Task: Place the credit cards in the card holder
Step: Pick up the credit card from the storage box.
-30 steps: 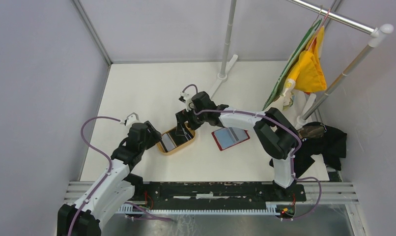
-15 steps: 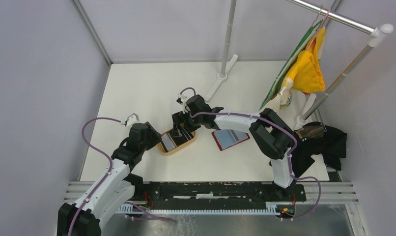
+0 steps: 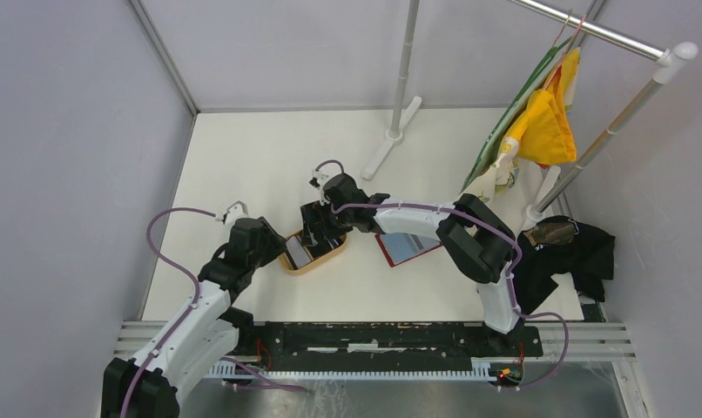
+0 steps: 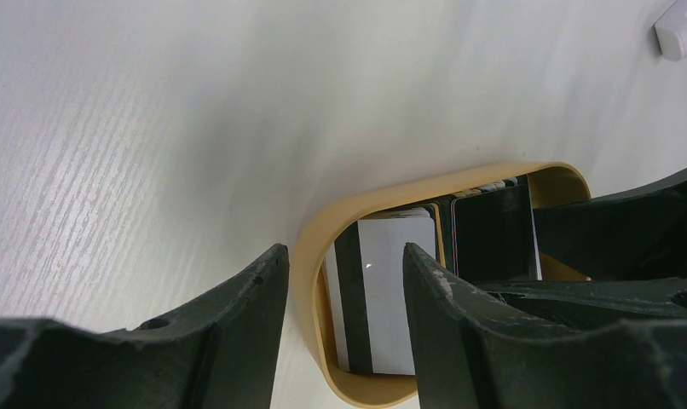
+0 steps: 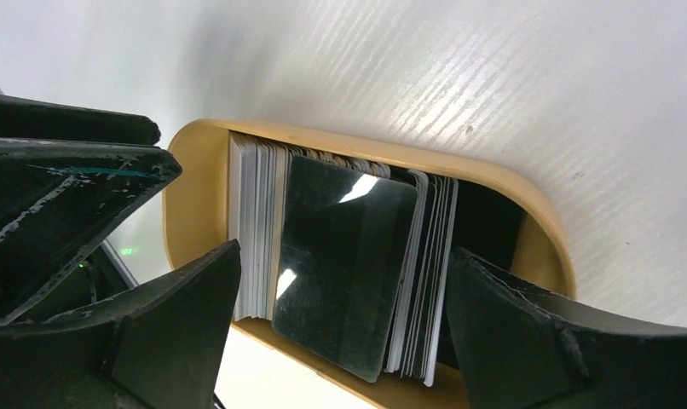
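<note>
The credit cards (image 5: 344,264) stand on edge as a stack of black and pale cards in an oval tan wooden tray (image 3: 330,255). My right gripper (image 5: 344,251) hangs open over that stack, one finger on either side of it, and holds nothing; the top view shows the right gripper (image 3: 317,235) above the tray. My left gripper (image 4: 342,251) is open and straddles the tray's left end wall (image 4: 310,256), one finger outside, the other over a white card with a black stripe (image 4: 383,298). The red card holder (image 3: 408,250) lies open to the right of the tray, partly under the right arm.
A clothes rack stands at the back right, its base (image 3: 391,139) behind the tray, with yellow and green cloth (image 3: 543,122) hanging from it. A black garment (image 3: 574,257) lies at the table's right edge. Grey walls close in the left and back.
My right gripper has moved left and down over the tray, and its arm now covers more of the card holder. The left jaws have narrowed a little around the tray's end.
</note>
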`<act>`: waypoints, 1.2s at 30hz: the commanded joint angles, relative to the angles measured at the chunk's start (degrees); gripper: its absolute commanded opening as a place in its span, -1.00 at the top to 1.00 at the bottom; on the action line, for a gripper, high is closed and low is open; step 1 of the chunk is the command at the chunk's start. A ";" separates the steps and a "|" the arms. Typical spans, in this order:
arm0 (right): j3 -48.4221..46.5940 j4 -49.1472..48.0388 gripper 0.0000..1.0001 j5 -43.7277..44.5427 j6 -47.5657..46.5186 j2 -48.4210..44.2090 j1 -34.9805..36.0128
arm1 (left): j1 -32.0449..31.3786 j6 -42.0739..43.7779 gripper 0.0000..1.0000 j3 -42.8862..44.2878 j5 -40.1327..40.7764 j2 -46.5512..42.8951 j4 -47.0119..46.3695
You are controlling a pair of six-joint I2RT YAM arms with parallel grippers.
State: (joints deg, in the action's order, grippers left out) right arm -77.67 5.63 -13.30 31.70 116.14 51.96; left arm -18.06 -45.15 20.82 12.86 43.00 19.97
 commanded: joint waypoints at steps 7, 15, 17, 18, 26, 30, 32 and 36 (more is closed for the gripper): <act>3.73 -7.13 -0.77 -9.31 4.79 -1.92 -1.78 | 0.19 -1.02 -0.14 -0.52 -1.48 -0.27 -2.73; 8.37 -16.77 -0.58 -18.35 9.93 -5.57 -4.76 | 0.17 -0.78 -0.14 -0.34 -1.50 -0.38 -2.87; 8.90 -18.18 -0.57 -19.69 10.53 -5.51 -4.86 | 0.20 -0.73 -0.13 -0.30 -1.50 -0.37 -2.78; 9.09 -18.45 -0.57 -20.19 10.75 -5.33 -4.92 | 0.14 -0.73 -0.14 -0.26 -1.57 -0.29 -2.75; 10.73 -20.85 -0.38 -22.11 12.03 -4.23 -6.60 | 0.15 -0.56 -0.13 0.10 -1.66 -0.62 -2.39; 11.92 -20.64 -0.25 -20.80 11.05 -5.48 -8.08 | 0.17 -0.56 -0.13 0.10 -1.69 -0.66 -2.39; 12.50 -20.57 -0.18 -20.00 10.76 -5.99 -8.58 | 0.15 -0.47 -0.13 0.14 -1.69 -0.55 -2.39; 12.77 -19.49 0.01 -18.45 9.27 -6.28 -8.94 | 0.20 -0.38 -0.12 0.27 -1.78 -0.55 -2.39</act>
State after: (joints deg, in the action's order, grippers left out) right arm -65.10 -12.03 -32.88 42.30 113.23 43.35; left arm -18.06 -45.15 20.27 11.51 42.96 19.57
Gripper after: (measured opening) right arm 0.534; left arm 0.566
